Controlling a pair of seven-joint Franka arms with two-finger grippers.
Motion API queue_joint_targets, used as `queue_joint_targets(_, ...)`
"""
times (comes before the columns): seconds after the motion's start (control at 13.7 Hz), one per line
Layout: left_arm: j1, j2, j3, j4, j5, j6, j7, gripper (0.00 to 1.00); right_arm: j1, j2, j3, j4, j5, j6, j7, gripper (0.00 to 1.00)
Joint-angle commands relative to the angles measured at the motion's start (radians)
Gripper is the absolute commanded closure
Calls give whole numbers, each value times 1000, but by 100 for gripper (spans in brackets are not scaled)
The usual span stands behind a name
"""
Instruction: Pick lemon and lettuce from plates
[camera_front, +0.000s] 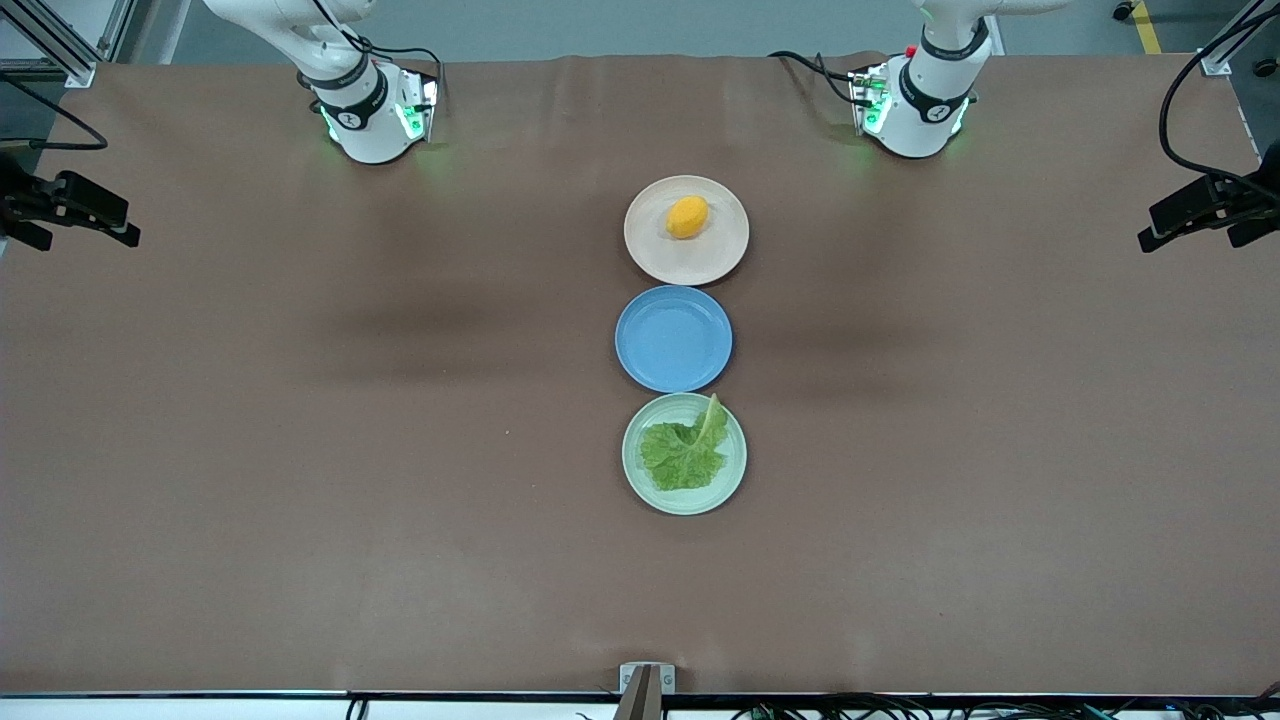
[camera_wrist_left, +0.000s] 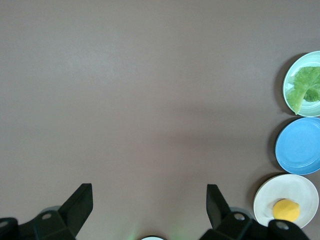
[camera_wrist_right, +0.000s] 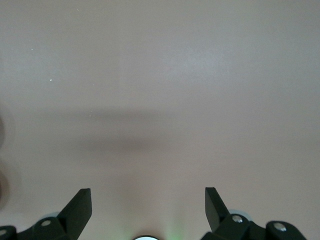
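Left gripper (camera_wrist_left: 150, 205): we see its two black fingers spread wide with nothing between them, hanging over bare brown table (camera_front: 300, 450) toward the left arm's end; this arm waits.
Right gripper (camera_wrist_right: 148, 207): we find its fingers released just as wide, gripping nothing, over bare cloth toward the right arm's end.
Lemon (camera_front: 687, 217): we see the small oval yellow-orange fruit lying on the round pale beige-pink plate (camera_front: 720, 255), a little toward 12 o'clock of that plate's middle.
Lettuce (camera_front: 686, 452): we see the crinkled bright green leaf lying on the round pale mint-green plate (camera_front: 640, 480), its paler stem tip reaching the rim at about 1 o'clock.
Plates: we count three in a row at mid-table; taking the round blue plate (camera_front: 673, 338) as the dial's centre, the beige-pink one sits at 12 o'clock, the mint-green one at 6 o'clock, nearest the front camera.
Left wrist view: we see the lemon (camera_wrist_left: 286, 210), the blue plate (camera_wrist_left: 299, 146) and the lettuce (camera_wrist_left: 306, 88), all well apart from the fingers.
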Motion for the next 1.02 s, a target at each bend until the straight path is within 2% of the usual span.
queue_joint_targets(0.0, -8, -10, 6, -7, -10, 11, 9, 0, -9, -27, 8, -32, 44, 24, 5, 0)
queue_joint_targets(0.15, -8, -10, 6, -7, -10, 15, 9, 0, -9, -27, 6, -32, 63, 23, 2, 0)
queue_joint_targets(0.51, -10, -6, 6, 4, -18, 20, -5, 0, -7, -24, 8, -30, 24, 23, -7, 0)
queue_joint_targets(0.8, -45, 54, 1, 16, -87, 19, -17, 0, -6, -24, 9, -29, 9, 24, -5, 0)
queue_joint_targets(0.95, -81, 92, -4, 18, -102, 19, -82, 0, -6, -24, 9, -25, 9, 21, -4, 0)
